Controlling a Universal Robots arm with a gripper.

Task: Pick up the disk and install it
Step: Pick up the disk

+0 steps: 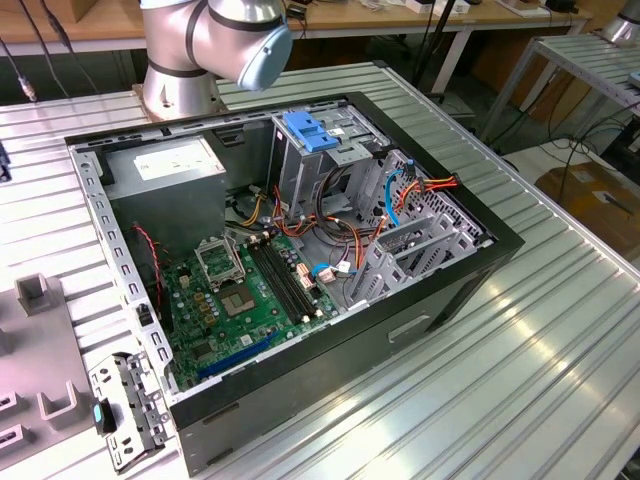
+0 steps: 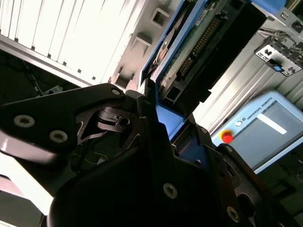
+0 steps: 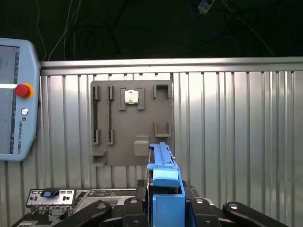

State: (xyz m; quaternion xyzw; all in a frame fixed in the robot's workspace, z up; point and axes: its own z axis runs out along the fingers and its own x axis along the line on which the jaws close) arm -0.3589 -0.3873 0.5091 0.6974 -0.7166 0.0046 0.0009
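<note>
The claw (image 3: 164, 205) is clamped on the blue-railed disk (image 3: 164, 175), which stands edge-on in its grasp; a firm, square hold should keep it from tilting or slipping.

Lit bright from overhead | glared hard off ribbed metal table (image 1: 540, 330) | threw soft shadows inside computer case (image 1: 330, 370) | blew out white on slats in second wrist view | showed gripper (image 3: 165, 205) shaded, disk (image 3: 161, 161) well lit, background black in first wrist view

We see a ribbed aluminium table (image 1: 520, 330) catching bright glare, wooden-topped benches (image 1: 380, 22) behind it, a second metal table (image 1: 590, 60), a cardboard box (image 1: 600, 200) and cables (image 1: 580, 150) on the pale floor (image 1: 530, 160).
</note>
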